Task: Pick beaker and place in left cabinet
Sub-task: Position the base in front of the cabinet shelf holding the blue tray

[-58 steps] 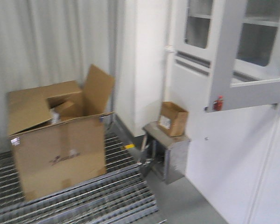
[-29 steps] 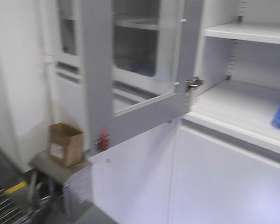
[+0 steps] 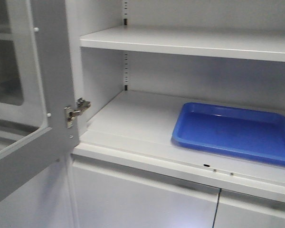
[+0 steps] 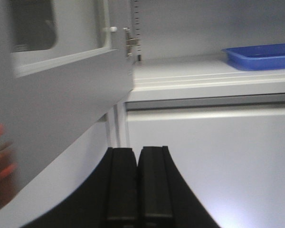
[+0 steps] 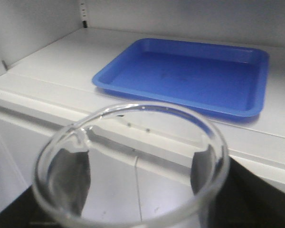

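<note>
The clear glass beaker (image 5: 130, 156) fills the bottom of the right wrist view, rim up and spout at the left. My right gripper (image 5: 135, 176) is shut on it, with a dark finger (image 5: 73, 178) showing through the glass on each side. It hangs just in front of the open cabinet (image 5: 47, 66), below shelf level. In the front view the cabinet's lower shelf (image 3: 133, 123) and upper shelf (image 3: 190, 42) stand open. My left gripper (image 4: 137, 153) is shut with nothing in it, low in front of the cabinet's lower doors (image 4: 204, 156).
A blue tray (image 3: 235, 130) lies on the right part of the lower shelf, also seen as the blue tray (image 5: 190, 73) straight beyond the beaker. The glazed cabinet door (image 3: 33, 118) hangs open to the left on its hinge (image 3: 76, 111). Closed doors (image 3: 142, 199) lie below the shelf.
The front view has swung right, from cardboard boxes on a grated floor, past the open door, to the cabinet's open shelves and blue tray, which now sit close.
</note>
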